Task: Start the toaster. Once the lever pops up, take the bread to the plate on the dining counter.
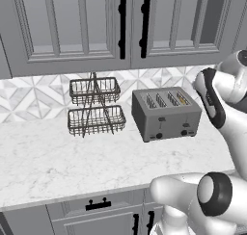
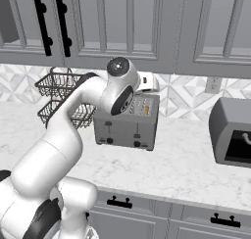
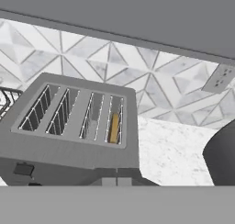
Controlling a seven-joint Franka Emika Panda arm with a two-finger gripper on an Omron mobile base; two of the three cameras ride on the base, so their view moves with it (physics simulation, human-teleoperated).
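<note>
While raised above the worktop, arm [image 2: 73, 120] bends fwd from lower left of right base view, elbow joint [image 2: 119, 93] in front of toaster's upper left corner; wrist section reaches on behind it toward the tiled wall. Gripper [image 3: 116, 182] barely shown in hand view: two dark tips close together at bottom edge, jaws closed, nothing between them. Hand itself mostly cut off/hidden in both base views, so exact pose hard to read.

Toaster [image 3: 73, 126] directly below and just ahead of tips in hand view; tips over its front edge, contact not determinable. Four slots on top; bread [image 3: 114, 127] seated in the slot at right of that view, golden-brown edge visible, sunk below the slot rim. Same bread [image 1: 183, 99] seen in the rightmost slot in left base view. One small lever [image 3: 23, 169] on front face at lower left of hand view; second lever hidden. Levers and two dark knobs [image 1: 159, 136] visible on front in left base view.

Toaster stands on marble worktop [image 1: 43, 162], backed by patterned tiles. Two-tier wire rack [image 1: 95, 106] to its left, apart from it. Grey appliance [image 2: 231, 132] to its right, cut off by frame edge. Upper cabinets [image 1: 72, 27] overhead.
</note>
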